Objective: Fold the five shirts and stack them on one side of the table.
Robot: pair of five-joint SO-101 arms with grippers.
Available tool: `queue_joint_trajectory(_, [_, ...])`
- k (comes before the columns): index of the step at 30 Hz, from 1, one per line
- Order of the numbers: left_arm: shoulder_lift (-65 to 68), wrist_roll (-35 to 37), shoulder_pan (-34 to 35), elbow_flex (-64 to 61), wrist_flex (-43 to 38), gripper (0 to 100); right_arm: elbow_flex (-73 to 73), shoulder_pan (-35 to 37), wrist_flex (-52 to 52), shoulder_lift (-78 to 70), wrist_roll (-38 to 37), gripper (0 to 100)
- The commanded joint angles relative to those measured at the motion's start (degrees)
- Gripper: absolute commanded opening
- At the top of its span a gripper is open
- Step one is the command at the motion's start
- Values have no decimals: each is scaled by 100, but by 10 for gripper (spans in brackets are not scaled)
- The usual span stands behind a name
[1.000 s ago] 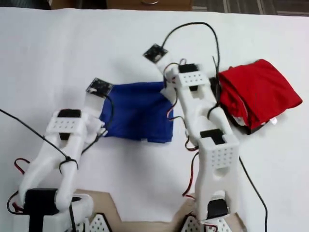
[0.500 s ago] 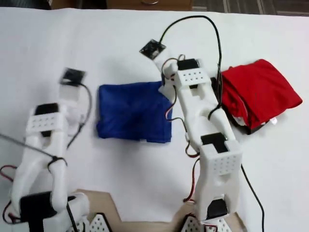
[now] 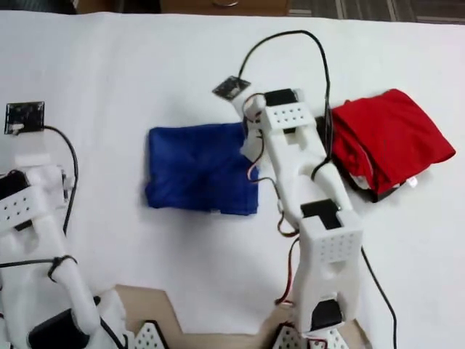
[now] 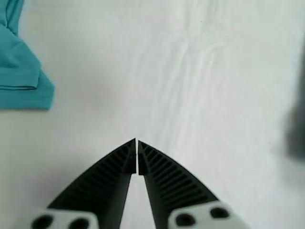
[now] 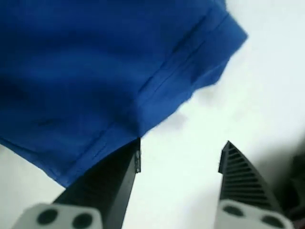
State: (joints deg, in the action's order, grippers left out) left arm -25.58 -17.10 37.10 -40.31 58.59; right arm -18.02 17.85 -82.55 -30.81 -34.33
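Note:
A folded blue shirt (image 3: 202,169) lies flat at the table's middle. At the right a folded red shirt (image 3: 389,138) sits on something dark (image 3: 377,193). My right arm (image 3: 294,145) stands at the blue shirt's right edge. In the right wrist view my right gripper (image 5: 182,145) is open just off the blue shirt's (image 5: 95,71) hem, one finger at the fabric's edge, nothing held. My left arm (image 3: 29,196) is at the table's far left. My left gripper (image 4: 137,145) is shut and empty over bare cloth, with a teal shirt (image 4: 21,67) lying off to one side.
A white cloth (image 3: 145,65) covers the table. Black cables (image 3: 320,58) loop above the right arm near the red shirt. Both arm bases stand at the front edge on a brown board (image 3: 189,320). Open room lies behind and in front of the blue shirt.
My left arm has swung left, away from the blue shirt's left edge to the far left of the table. The right arm has stayed by the shirt's right edge.

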Motion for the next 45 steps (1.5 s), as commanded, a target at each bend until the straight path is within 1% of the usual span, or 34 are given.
queue_joint_trajectory(1, [-220, 0, 62, -13, -237, 22, -237, 233, -4, 13, 35, 265])
queue_joint_trajectory(5, [-220, 0, 62, -215, -404, 22, -237, 453, 312, 4, 53, 301])
queue_joint_trajectory(11, [-246, 0, 70, -242, -413, 22, -246, 479, 585, -356, 527, 302])
queue_joint_trajectory(18, [-255, 0, 62, -198, -422, 22, -273, 514, 884, -1042, 1257, 302])
queue_joint_trajectory(26, [-255, 0, 62, -207, -422, 22, -457, 585, 787, -1112, 1363, 300])
queue_joint_trajectory(28, [-255, 0, 62, -207, -422, 22, -457, 585, 804, -1086, 1363, 274])
queue_joint_trajectory(33, [-255, 0, 62, -198, -422, 22, -466, 576, 822, -1095, 1371, 129])
queue_joint_trajectory(39, [-255, 0, 62, -198, -431, 22, -457, 479, 822, -1121, 1345, 117])
queue_joint_trajectory(41, [-255, 0, 62, -198, -431, 22, -457, 462, 822, -1095, 1327, 83])
queue_joint_trajectory(43, [-264, 0, 62, -198, -431, 22, -457, 418, 822, -1086, 1248, 21])
queue_joint_trajectory(45, [-264, 0, 70, -198, -431, 22, -457, 382, 813, -1077, 967, 26])
